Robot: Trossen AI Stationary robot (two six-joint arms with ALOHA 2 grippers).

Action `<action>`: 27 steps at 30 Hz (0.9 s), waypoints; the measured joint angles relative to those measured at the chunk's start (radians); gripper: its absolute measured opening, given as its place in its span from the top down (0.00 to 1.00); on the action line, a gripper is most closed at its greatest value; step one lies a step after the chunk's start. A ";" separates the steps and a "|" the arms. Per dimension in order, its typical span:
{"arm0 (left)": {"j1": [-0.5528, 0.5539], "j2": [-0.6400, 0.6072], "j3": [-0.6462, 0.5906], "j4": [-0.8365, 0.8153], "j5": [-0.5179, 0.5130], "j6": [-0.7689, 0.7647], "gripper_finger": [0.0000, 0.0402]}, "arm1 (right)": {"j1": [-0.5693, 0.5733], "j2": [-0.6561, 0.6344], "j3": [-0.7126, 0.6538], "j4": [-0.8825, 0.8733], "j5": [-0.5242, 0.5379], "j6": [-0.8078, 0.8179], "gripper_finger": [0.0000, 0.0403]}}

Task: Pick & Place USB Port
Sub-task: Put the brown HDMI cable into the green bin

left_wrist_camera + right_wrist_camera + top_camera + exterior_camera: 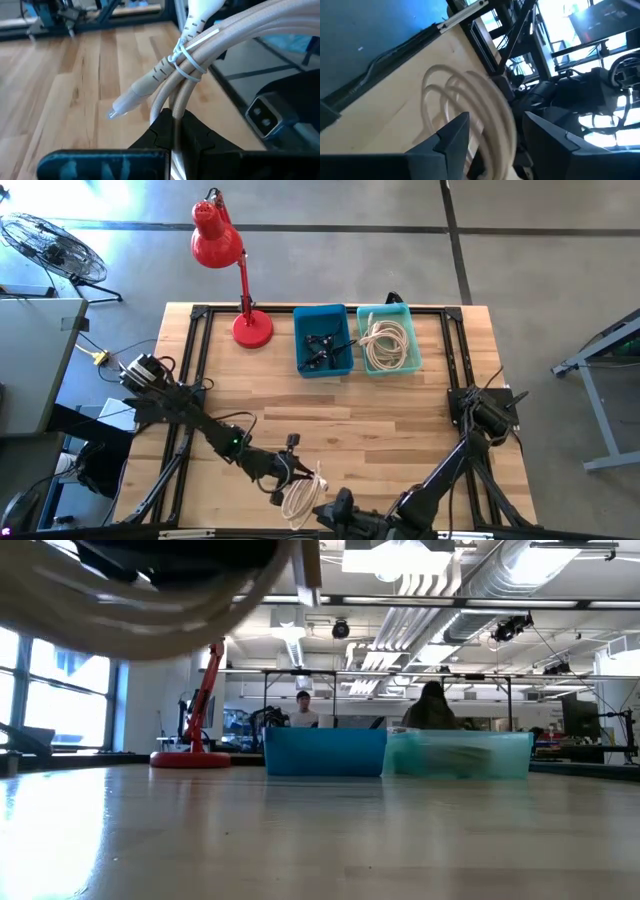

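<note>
Cable handling is the step in hand: the left end effector (283,470), low and left of centre in the high view, is clamped narrow on a cream USB cable bundle (303,498), and the left wrist view shows its dark fingers (167,131) pinching the strands just below the white zip tie (187,65), with the plug (131,100) jutting toward the picture's left. The right end effector (495,135) sits at the bottom edge of the high view, its jaws standing wide with the coil's loops showing between them in its wrist view; whether they touch it I cannot tell. To do this well, the bundle should probably be carried high enough that the hanging loops clear the worktop (400,420) and the bin walls, since the grip is off to one side of the coil and the loops may swing or snag. The likely target is the teal bin (389,340) at upper centre, which already holds a similar pale coil; lowering until the loops rest inside before letting go would keep them from spilling over the rim. Counted: two bins, the blue bin (324,340) with dark items and the teal one; two pale cable coils; one red lamp (225,265); two arms.
</note>
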 joint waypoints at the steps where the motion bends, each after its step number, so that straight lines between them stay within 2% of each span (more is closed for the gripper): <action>1: 0.006 0.009 0.000 0.004 0.006 0.000 0.98 | -0.005 0.000 0.000 -0.003 -0.007 0.004 0.56; 6: 0.021 0.032 0.000 0.058 0.047 0.001 0.98 | -0.028 0.000 0.000 -0.023 -0.036 0.033 0.56; 12: 0.017 0.034 -0.001 0.085 0.048 0.044 0.98 | -0.062 0.000 0.000 -0.086 -0.146 0.157 0.56; 21: 0.018 0.034 -0.001 0.086 0.052 0.045 0.98 | -0.091 0.000 0.000 -0.080 -0.145 0.164 0.57; 24: 0.018 0.034 -0.001 0.085 0.052 0.045 0.98 | -0.093 0.000 0.000 -0.082 -0.146 0.160 0.60; 27: 0.018 0.034 -0.001 0.084 0.053 0.049 0.98 | -0.092 0.000 0.000 -0.082 -0.145 0.157 0.68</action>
